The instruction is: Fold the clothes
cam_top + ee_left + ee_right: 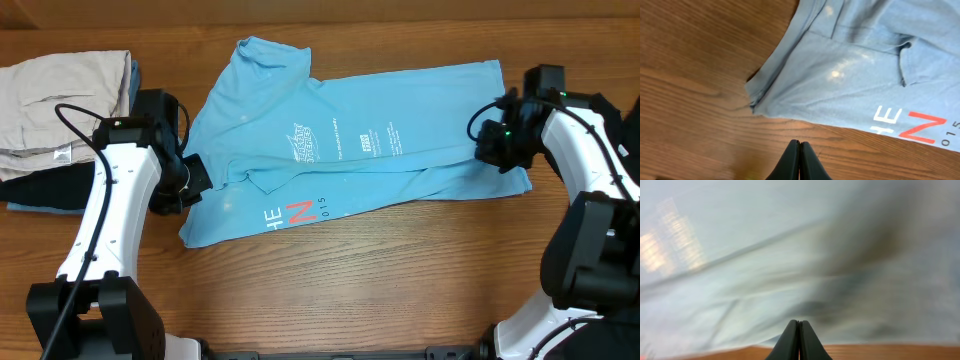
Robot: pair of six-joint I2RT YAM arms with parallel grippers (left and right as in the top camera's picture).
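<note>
The light blue T-shirt [350, 150] lies spread across the table, partly folded over itself, with white lettering and a red mark [296, 211] near its front edge. My left gripper [188, 178] is shut and empty beside the shirt's left edge. In the left wrist view its tips [800, 143] are over bare wood, just short of the shirt's corner [850, 85]. My right gripper [492, 148] is shut at the shirt's right end. In the blurred right wrist view its tips [799, 323] are at the edge of the blue fabric [790, 255], with nothing visible between them.
A folded beige garment [60, 110] lies at the far left on top of a black garment [45, 185]. The wooden table [330, 290] extends in front of the shirt. Both arm bases stand at the front corners.
</note>
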